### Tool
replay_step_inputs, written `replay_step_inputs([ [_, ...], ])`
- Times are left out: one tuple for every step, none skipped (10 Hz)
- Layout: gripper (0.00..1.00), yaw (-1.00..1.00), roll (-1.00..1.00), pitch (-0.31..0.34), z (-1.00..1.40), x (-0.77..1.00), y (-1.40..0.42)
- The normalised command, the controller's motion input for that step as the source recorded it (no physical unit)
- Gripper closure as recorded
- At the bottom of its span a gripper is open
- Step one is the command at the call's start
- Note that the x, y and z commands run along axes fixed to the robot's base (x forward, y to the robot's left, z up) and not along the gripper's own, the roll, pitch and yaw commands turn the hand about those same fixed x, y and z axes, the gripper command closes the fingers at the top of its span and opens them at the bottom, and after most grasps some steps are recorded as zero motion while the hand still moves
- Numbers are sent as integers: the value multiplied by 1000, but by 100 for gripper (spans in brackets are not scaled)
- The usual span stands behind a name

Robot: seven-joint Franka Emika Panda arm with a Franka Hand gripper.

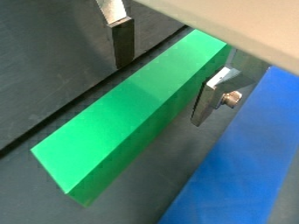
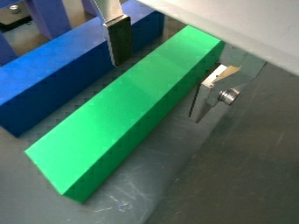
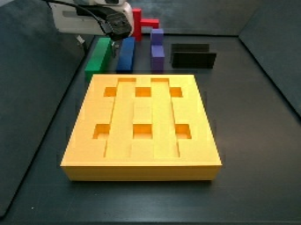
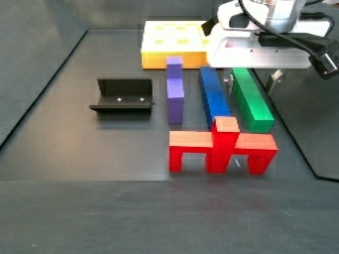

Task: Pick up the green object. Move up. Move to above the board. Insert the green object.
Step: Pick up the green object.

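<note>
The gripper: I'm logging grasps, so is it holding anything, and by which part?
Cannot tell. The gripper straddles the long green rectangular bar near its middle, fingers at its long sides; contact isn't clear.

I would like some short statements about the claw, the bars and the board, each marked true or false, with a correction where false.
1. The claw has one finger on each long side of the green object. True.
2. The green object already sits in the board. False: it is on the floor, apart from the board.
3. The blue bar lies between the green object and the purple bar. True.
4. The fixture stands on top of the board. False: it stands on the floor, apart.
5. The board's square holes are empty. True.
</note>
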Motion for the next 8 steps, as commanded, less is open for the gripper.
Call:
replay_step_inputs([
  [0,0,0,0,0,0,0],
  [100,0,0,0,0,0,0],
  [100,0,0,0,0,0,0],
  [100,0,0,0,0,0,0],
  [100,0,0,0,0,0,0],
  [100,0,0,0,0,0,0],
  [100,0,0,0,0,0,0],
  [100,0,0,0,0,0,0],
])
